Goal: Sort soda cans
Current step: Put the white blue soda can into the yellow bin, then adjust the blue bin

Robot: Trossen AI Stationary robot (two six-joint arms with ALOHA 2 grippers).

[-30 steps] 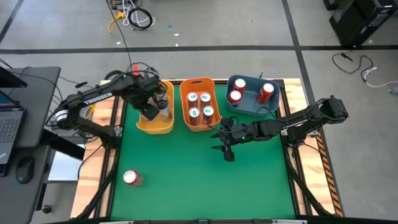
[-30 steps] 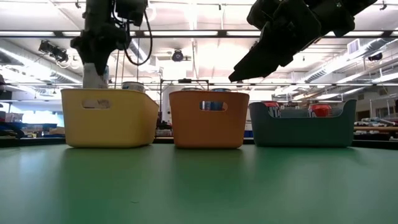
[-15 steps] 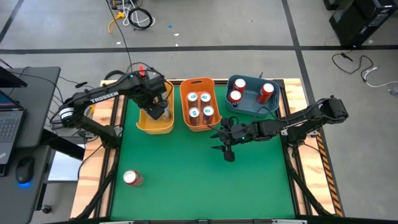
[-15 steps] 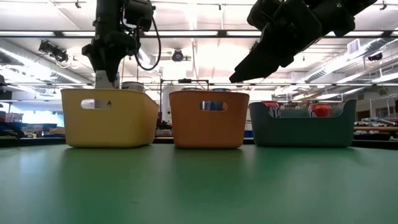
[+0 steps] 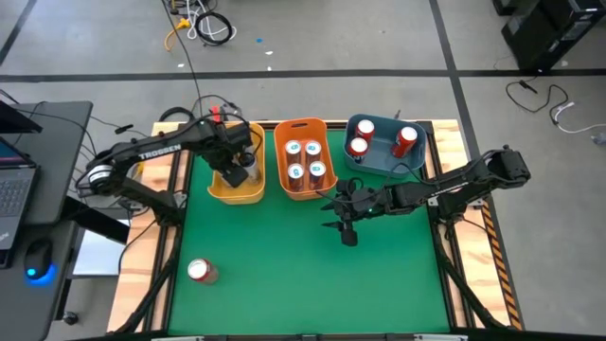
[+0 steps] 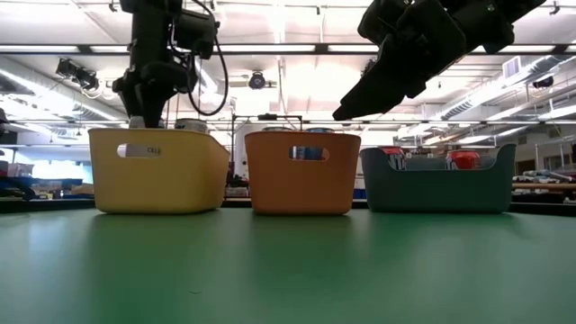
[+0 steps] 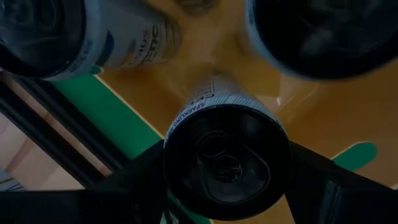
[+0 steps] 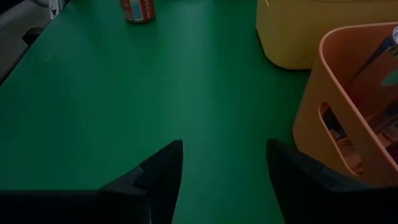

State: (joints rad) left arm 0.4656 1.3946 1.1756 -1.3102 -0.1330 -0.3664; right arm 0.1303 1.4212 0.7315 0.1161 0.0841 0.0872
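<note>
Where the left gripper (image 7: 227, 186) dips into the smooth yellow plastic bin (image 5: 248, 193), its fingers let go of a grey cylindrical can (image 7: 225, 149). The right gripper (image 8: 221, 168) hangs open, empty, above green felt.

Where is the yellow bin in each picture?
High view: the yellow bin sits at the table's back, left of the orange bin.
Low view: the leftmost bin in the row.
Left wrist view: its yellow floor fills the background behind the can between the fingers.
Right wrist view: a corner shows near the top, beside the orange bin.
Shared landmark: the orange bin next to it, absent only from the left wrist view.
</note>
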